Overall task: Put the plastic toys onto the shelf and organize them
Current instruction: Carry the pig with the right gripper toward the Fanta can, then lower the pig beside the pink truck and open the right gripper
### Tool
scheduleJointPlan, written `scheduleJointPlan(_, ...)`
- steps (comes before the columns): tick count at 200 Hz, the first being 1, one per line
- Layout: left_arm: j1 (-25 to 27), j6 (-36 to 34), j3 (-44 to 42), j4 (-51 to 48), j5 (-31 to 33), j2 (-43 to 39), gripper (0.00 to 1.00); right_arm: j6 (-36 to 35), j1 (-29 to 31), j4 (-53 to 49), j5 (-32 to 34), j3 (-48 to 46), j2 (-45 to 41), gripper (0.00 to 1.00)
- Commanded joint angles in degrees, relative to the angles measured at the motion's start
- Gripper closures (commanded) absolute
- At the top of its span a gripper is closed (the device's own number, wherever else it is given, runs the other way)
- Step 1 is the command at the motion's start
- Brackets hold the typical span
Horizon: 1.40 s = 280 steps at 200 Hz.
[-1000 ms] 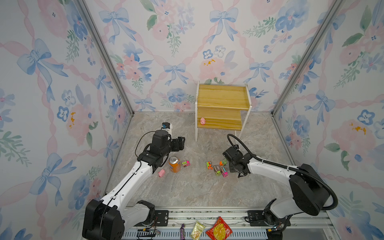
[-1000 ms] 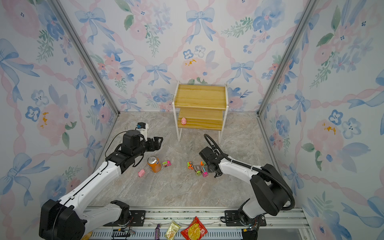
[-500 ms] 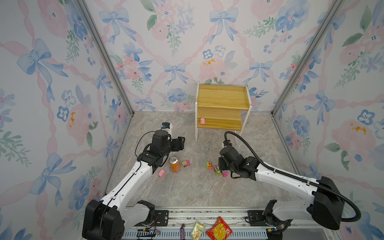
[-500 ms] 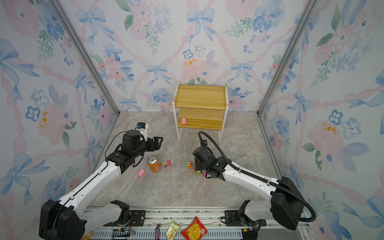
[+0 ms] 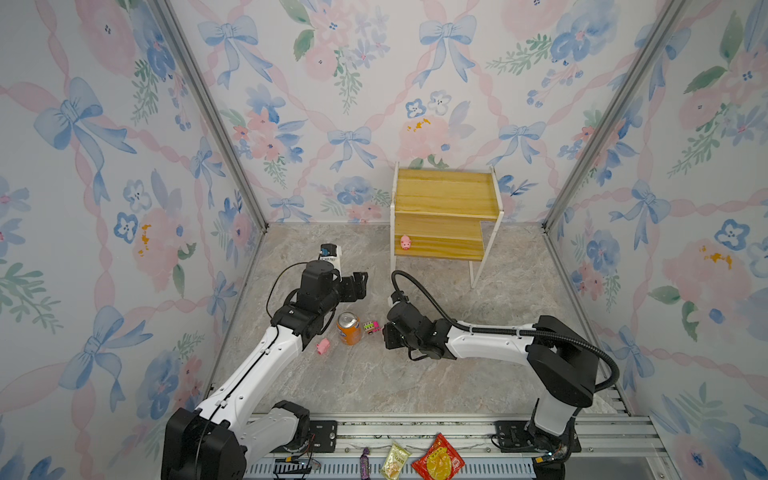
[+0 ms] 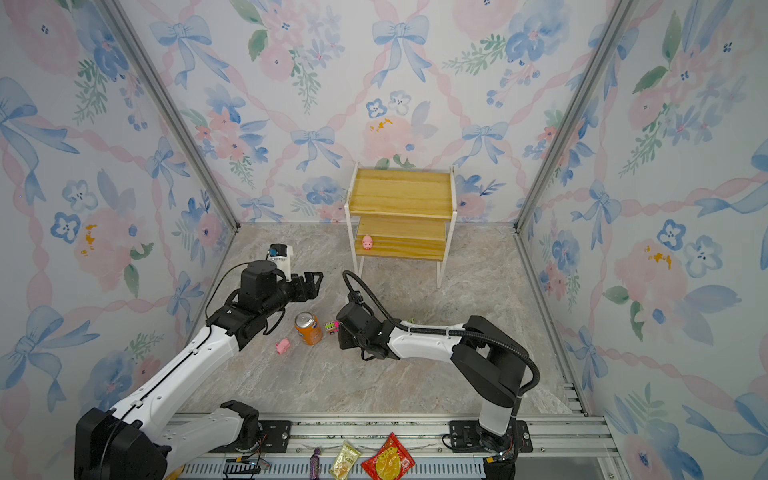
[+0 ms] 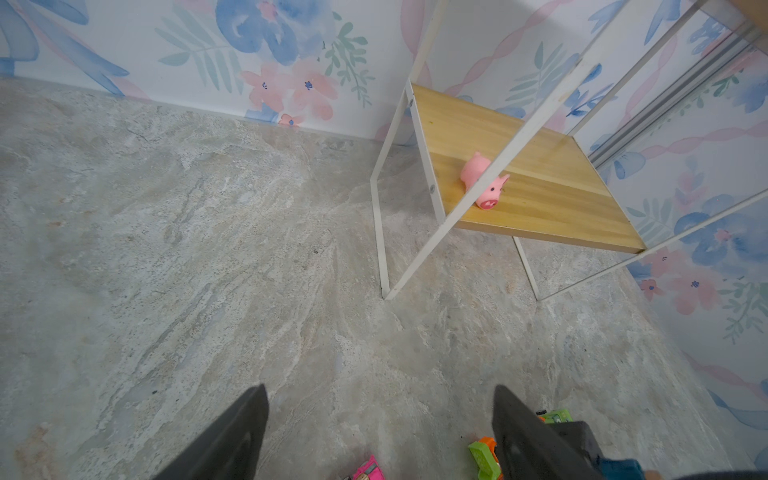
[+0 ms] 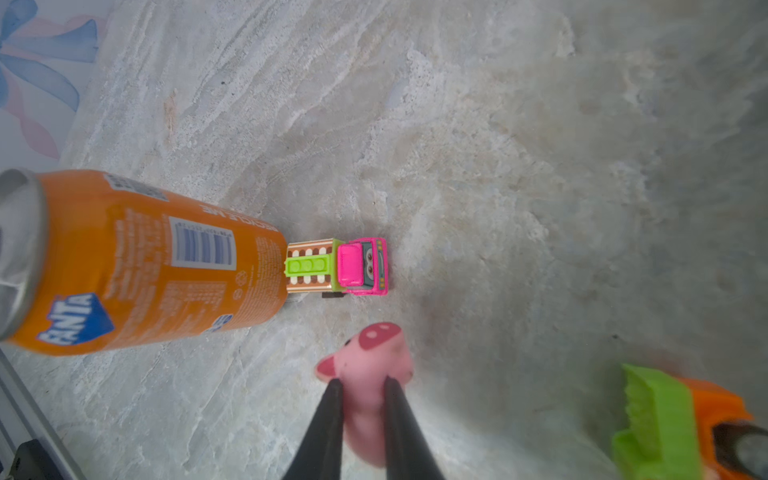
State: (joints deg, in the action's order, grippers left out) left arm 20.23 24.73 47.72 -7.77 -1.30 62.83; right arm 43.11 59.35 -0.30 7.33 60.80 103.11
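My right gripper is shut on a pink pig, held low over the floor beside a pink-and-green truck that touches the orange can. In both top views this gripper sits just right of that truck; the arm hides the held pig. A second pig stands on the lower board of the shelf. A third pig lies on the floor left of the can. My left gripper hovers open and empty, facing the shelf.
The orange can stands upright between the two arms. A green-and-orange truck lies close to my right gripper. More trucks show at the edge of the left wrist view. Snack packets lie on the front rail.
My right arm has swept left from the cluster of trucks to just beside the can and its truck, staying shut. The left arm has not moved.
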Motion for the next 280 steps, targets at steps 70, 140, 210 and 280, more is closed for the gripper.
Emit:
scheduleJointPlan(70, -0.5, -0.3, -0.8, 0.5, 0.5, -0.3, 0.15, 1.6, -2.1, 4.5, -4.0, 0.9, 4.7, 0.75)
scheduleJointPlan(140, -0.5, -0.3, -0.8, 0.5, 0.4, -0.1, 0.15, -1.8, -3.5, 0.2, -0.7, -0.2, 2.6, 0.68)
scheduleJointPlan(210, -0.4, -0.3, -0.9, 0.5, 0.2, -0.2, 0.15, -7.0, -3.6, -7.0, 4.3, 1.3, 1.3, 0.68)
scheduleJointPlan(280, -0.1, -0.4, -0.9, 0.5, 0.6, 0.0, 0.15, -11.9, -3.6, -10.3, 10.0, 1.3, -1.8, 0.66)
